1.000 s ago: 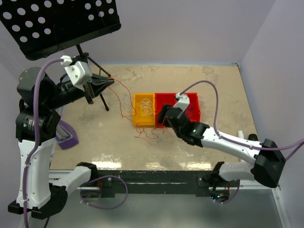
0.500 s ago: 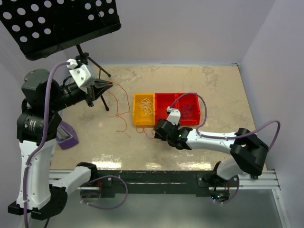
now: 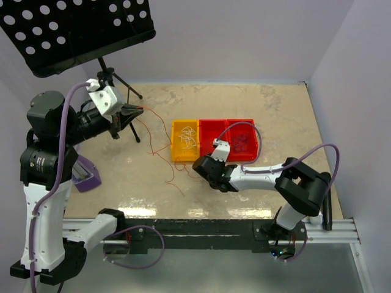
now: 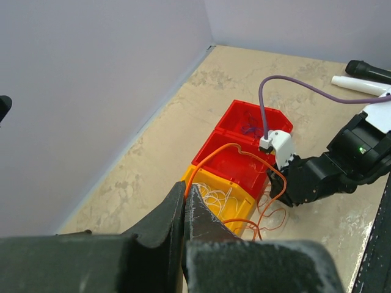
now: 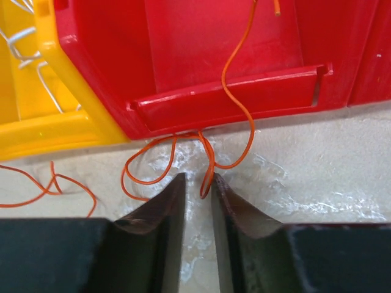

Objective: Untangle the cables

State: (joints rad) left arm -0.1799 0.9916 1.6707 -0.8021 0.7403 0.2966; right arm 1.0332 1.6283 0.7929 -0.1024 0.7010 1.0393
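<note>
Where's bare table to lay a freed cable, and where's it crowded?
Bare: the beige tabletop behind the yellow plastic bin and the two red plastic bins, and the stretch to their right. Crowded: in front of the bins, where the thin orange wire loops at the right gripper.

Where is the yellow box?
In the top view the yellow box sits mid-table, leftmost of three boxes, touching a red box on its right.

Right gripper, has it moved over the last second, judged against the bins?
Yes. From above, the right gripper has come off the middle red bin's front-left corner toward the near edge, onto the table before that bin.
</note>
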